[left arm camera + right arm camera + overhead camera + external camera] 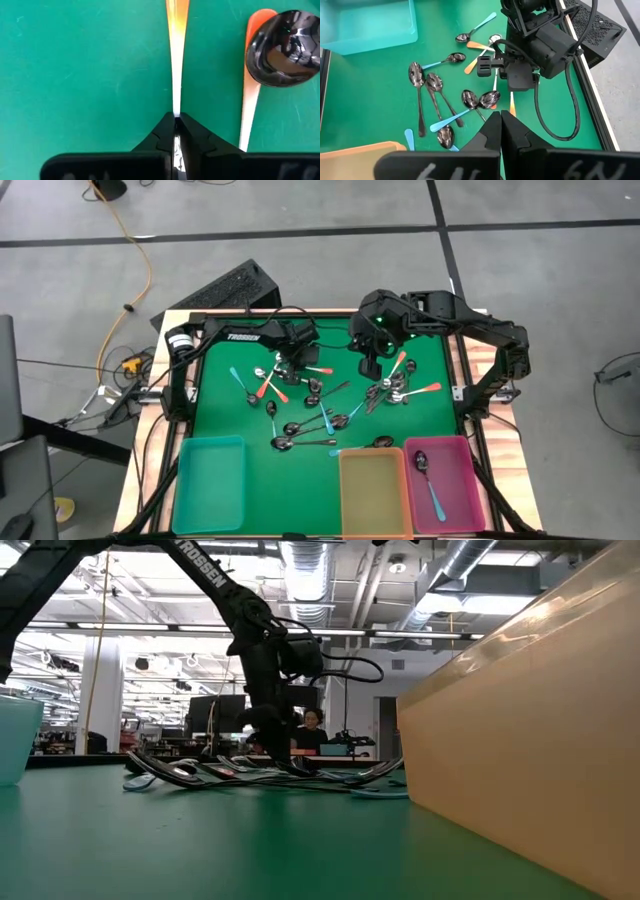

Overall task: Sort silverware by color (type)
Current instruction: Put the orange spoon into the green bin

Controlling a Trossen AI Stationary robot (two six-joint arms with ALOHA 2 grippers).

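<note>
From above, the left gripper [288, 366] is seen lowered into the cluster of spoons left of centre, toward the back of the green mat [215, 415], with orange-handled and blue-handled spoons fanned out just beneath and beside it, while the right gripper [369, 366] hangs well apart over the other side, beside a second heap of spoons [395, 388]; the right arm is plainly the nearer one. At table height, the left gripper [268, 725] is shown standing down among the low-lying spoons [200, 772]. Past the left wrist, the fingers [162, 135] are closed on an orange-handled spoon [177, 30], whose long axis runs straight ahead from the fingertips, and a second orange-handled spoon [254, 85] lies parallel just beside it, a dark bowl [285, 47] resting over its handle. Past the right wrist, that gripper [500, 131] is shut and holds nothing. A straight lift should be judged likely to clear the neighbouring spoon.
</note>
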